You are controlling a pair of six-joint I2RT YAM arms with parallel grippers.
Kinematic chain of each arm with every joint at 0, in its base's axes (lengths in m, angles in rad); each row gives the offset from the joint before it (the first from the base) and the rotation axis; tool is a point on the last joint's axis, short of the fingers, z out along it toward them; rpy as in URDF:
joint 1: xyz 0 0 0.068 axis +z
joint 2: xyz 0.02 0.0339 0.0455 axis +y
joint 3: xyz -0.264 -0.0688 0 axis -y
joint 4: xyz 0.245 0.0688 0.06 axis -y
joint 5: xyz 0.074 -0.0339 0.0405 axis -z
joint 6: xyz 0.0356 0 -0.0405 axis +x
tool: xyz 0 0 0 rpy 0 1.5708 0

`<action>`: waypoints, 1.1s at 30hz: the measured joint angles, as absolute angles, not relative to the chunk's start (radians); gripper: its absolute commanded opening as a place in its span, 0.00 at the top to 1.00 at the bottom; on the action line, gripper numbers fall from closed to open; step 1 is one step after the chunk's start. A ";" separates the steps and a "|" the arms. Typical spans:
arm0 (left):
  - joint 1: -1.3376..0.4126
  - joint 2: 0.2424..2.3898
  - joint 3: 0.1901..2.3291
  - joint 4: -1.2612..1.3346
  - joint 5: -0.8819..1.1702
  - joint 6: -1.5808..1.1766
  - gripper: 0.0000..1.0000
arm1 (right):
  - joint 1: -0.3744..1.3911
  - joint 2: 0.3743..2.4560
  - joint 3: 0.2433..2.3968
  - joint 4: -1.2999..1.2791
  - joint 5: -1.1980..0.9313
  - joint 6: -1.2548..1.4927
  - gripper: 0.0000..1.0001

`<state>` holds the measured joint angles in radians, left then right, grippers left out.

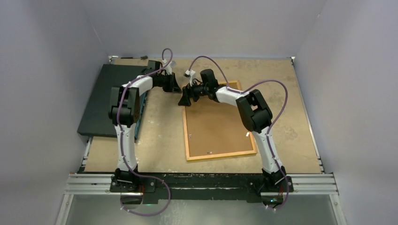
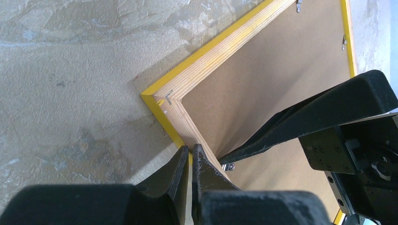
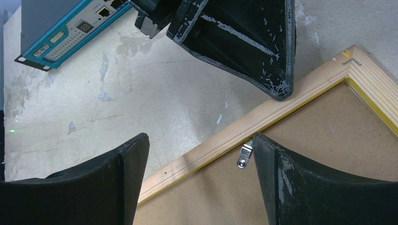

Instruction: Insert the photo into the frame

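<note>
STAGE: early | frame (image 1: 220,154) face-down on table, backing board (image 1: 218,124) clipped in | photo: not in view | left gripper (image 2: 190,151): jaws closed empty, tips on the frame's rim | right gripper (image 3: 199,140): jaws spread beside clip (image 3: 243,155) | REMAINING, judged: release clips, lift board, insert photo

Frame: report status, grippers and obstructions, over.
Left gripper shut, tips on frame rail near its corner. Right gripper open, straddling same rail beside metal clip. Frame face down, backing board in place; photo not in view.
</note>
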<state>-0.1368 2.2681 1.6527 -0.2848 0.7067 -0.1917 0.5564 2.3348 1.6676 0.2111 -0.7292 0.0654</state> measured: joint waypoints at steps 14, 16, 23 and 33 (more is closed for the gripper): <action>-0.138 2.267 1.650 -0.279 0.703 -0.191 0.99 | 0.556 2.334 1.668 0.200 -0.729 0.059 0.18; -0.138 2.266 1.649 -0.278 0.703 -0.191 0.99 | 0.556 2.334 1.668 0.200 -0.727 0.060 0.18; -0.139 2.263 1.643 -0.273 0.702 -0.191 0.99 | 0.550 2.325 1.654 0.200 -0.716 0.061 0.18; -0.140 2.258 1.637 -0.269 0.699 -0.190 0.99 | 0.546 2.317 1.642 0.201 -0.716 0.067 0.19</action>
<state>-0.1398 2.2581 1.6375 -0.2687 0.6987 -0.1898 0.5465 2.3169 1.6421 0.2012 -0.7162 0.0666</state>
